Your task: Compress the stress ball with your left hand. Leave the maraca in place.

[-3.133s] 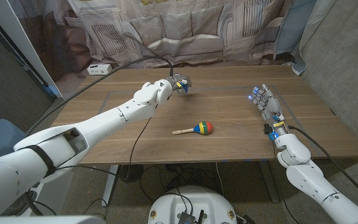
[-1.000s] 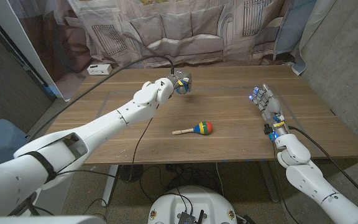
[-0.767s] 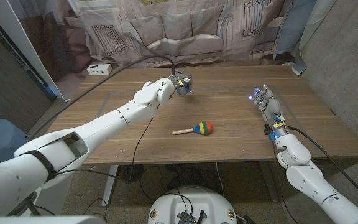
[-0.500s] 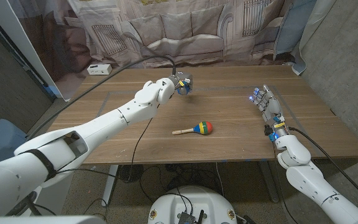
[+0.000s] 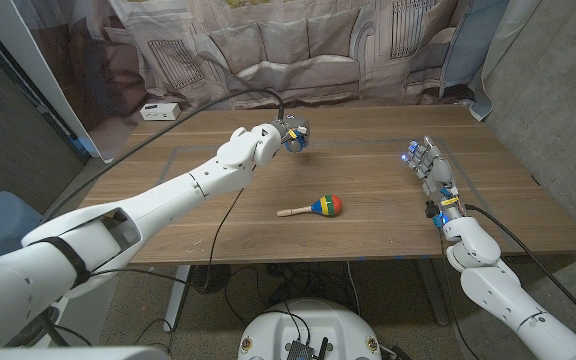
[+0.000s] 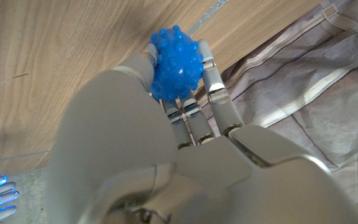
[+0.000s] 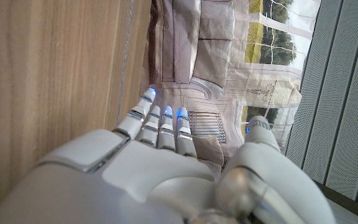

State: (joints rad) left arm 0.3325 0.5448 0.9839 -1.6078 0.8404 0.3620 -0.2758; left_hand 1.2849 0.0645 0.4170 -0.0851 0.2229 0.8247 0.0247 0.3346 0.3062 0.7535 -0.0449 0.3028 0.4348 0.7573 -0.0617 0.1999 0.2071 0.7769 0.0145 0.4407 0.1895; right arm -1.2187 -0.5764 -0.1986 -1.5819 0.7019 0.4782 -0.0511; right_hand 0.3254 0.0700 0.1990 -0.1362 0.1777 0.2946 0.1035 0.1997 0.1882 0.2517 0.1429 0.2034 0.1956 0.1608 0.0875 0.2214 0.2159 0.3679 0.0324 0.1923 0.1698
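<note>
The left hand (image 5: 290,133) had the blue stress ball (image 6: 176,62) wrapped in its fingers (image 6: 211,79), up around 11 o'clock on the table (image 5: 368,225). Looked fully squeezed to me, so next it'd probably need to open. The maraca (image 5: 321,207) sat dead centre, untouched. The right hand (image 5: 428,168) waited at 3 o'clock, fingers straight and side by side, holding nothing.

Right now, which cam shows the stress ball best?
Left wrist view: the stress ball is close up, blue and bumpy, gripped in the left hand above the table. In the head view it is a small blue speck mostly covered by that hand. The right wrist view faces the curtain.
</note>
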